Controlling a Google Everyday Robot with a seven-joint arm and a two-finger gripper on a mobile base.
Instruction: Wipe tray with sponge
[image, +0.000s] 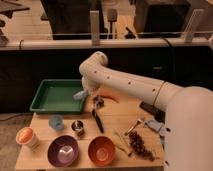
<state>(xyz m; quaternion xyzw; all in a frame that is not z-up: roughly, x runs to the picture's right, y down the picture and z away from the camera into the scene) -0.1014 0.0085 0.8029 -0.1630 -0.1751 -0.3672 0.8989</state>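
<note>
A white robot arm reaches from the lower right of the frame up and across to the centre, bending down over a wooden table. At its tip, the gripper sits at the right rim of the green tray, which lies at the table's upper left corner. The gripper is mostly hidden behind the thick wrist, so its shape is hard to make out, but its fingers are drawn together on the light-blue sponge, which pokes out to the left, just over the tray's right edge. Whether the sponge touches the tray floor cannot be told. Just right of the gripper lies a slim orange-red object, too blurred to identify. Below it, a black-handled utensil lies on the wood. Along the front of the table, from left to right, are an orange cup, a purple bowl and an orange bowl; behind them stand a pale blue cup and a small metal cup. A dark reddish cluster lies at lower right, and a pale cloth is partly cut off by the robot's body.
</note>
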